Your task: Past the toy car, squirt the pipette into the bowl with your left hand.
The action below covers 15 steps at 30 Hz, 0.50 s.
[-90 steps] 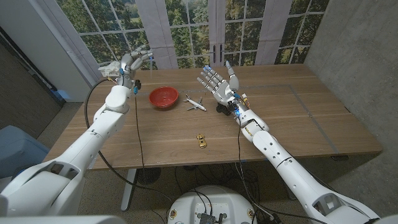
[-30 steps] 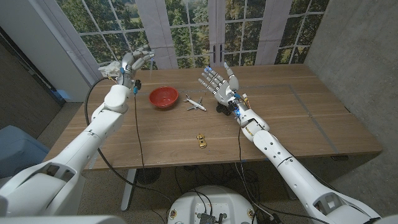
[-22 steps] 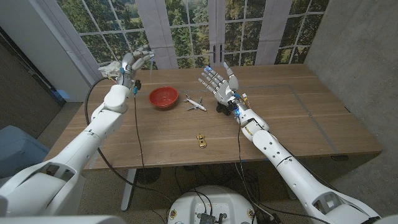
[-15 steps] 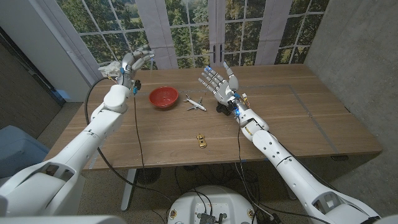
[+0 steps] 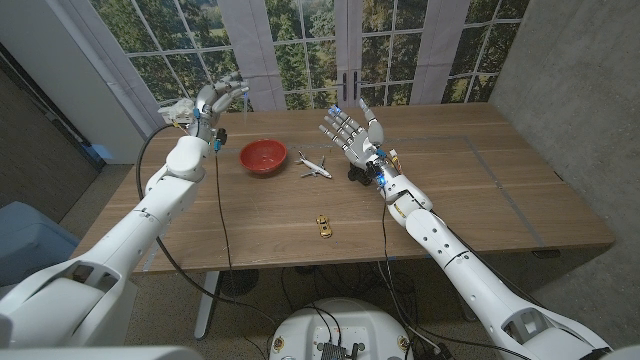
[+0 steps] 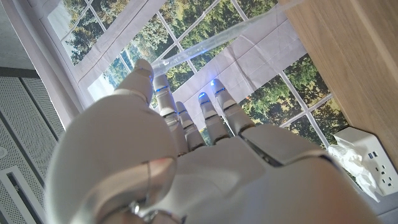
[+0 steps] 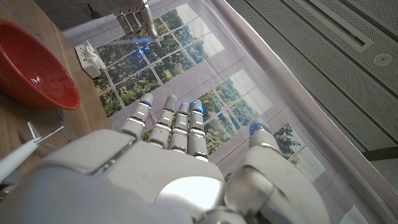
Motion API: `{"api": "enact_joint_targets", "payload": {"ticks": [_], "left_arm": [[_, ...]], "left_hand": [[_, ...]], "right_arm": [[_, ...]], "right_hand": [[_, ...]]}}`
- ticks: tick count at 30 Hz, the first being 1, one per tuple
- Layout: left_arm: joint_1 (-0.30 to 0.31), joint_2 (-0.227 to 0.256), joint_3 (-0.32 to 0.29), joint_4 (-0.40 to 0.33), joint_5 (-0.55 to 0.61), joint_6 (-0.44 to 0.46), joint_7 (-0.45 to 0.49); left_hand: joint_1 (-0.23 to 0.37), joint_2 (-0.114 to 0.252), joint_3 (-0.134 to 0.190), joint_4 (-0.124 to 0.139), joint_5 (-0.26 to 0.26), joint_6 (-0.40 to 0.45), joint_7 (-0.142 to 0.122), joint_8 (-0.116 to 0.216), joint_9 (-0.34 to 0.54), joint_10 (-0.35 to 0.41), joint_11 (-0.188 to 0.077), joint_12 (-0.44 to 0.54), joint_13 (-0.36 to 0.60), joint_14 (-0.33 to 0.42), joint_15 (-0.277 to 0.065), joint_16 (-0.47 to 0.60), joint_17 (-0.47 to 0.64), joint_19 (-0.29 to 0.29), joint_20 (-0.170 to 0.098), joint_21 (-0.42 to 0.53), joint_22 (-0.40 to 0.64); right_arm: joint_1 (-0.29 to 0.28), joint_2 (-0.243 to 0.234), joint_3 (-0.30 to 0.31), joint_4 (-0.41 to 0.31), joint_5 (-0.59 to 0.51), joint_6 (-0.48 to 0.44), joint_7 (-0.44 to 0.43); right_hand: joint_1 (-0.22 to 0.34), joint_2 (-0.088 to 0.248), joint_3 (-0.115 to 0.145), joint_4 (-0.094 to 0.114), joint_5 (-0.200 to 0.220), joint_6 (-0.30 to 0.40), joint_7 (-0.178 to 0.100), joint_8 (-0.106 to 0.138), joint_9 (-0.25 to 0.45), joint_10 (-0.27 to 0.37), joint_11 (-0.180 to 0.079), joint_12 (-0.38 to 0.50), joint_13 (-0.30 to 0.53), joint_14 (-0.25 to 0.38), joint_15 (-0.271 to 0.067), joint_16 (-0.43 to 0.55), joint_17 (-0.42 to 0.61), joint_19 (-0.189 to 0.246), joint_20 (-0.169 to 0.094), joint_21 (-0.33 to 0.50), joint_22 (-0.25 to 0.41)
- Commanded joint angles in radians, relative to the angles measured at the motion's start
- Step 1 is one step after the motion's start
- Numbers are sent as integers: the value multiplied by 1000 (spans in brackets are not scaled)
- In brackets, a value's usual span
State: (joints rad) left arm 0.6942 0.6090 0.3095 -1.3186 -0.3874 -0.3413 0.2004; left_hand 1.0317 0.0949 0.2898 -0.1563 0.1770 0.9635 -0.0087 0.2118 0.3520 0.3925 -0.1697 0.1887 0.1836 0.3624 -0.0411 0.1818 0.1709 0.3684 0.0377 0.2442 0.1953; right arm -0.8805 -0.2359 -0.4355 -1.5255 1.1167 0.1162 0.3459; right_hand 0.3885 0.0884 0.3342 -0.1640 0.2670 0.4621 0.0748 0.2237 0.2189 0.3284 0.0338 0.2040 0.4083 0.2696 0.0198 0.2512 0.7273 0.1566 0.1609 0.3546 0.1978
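My left hand (image 5: 214, 100) is raised above the table's far left corner, to the left of and beyond the red bowl (image 5: 263, 156). It pinches a clear pipette (image 6: 208, 51) between the thumb and the fingers. The right wrist view shows this hand (image 7: 134, 14) high past the bowl (image 7: 31, 70). A small yellow toy car (image 5: 324, 226) lies near the table's front edge. My right hand (image 5: 350, 132) stands upright at mid table, open with the fingers spread, holding nothing.
A white toy plane (image 5: 314, 166) lies between the bowl and my right hand. A small dark object (image 5: 357, 177) sits by the right wrist. A white power strip (image 6: 368, 155) lies below the window behind the table. Black cables hang along both arms.
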Motion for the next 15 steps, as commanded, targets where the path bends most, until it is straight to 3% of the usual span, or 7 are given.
{"api": "enact_joint_targets", "payload": {"ticks": [1, 15], "left_arm": [[3, -1, -5, -10, -19, 11, -12], [13, 9, -10, -55, -49, 65, -21]], "left_hand": [[-1, 8, -4, 1, -2, 28, -2, 9, -3, 1, -4, 5, 2, -3, -67, 3, 3, 0, 6, -1, 2], [0, 13, -4, -1, -2, 40, -3, 7, -9, 7, -3, 9, 2, 0, -66, 4, 3, 4, 14, 1, 3]], "right_arm": [[-4, -5, 0, -8, -5, 5, -4], [-11, -54, 0, -51, -70, 8, -88]], "right_hand": [[4, -9, 0, 6, 5, -4, -4, -4, -1, -4, 3, 8, 0, 2, -4, 0, -1, -2, 5, -3, 1], [-1, -12, -2, 8, 6, -4, -3, -4, -1, -5, 2, 8, -1, -2, -3, -1, -2, -1, 6, -4, 1]]}}
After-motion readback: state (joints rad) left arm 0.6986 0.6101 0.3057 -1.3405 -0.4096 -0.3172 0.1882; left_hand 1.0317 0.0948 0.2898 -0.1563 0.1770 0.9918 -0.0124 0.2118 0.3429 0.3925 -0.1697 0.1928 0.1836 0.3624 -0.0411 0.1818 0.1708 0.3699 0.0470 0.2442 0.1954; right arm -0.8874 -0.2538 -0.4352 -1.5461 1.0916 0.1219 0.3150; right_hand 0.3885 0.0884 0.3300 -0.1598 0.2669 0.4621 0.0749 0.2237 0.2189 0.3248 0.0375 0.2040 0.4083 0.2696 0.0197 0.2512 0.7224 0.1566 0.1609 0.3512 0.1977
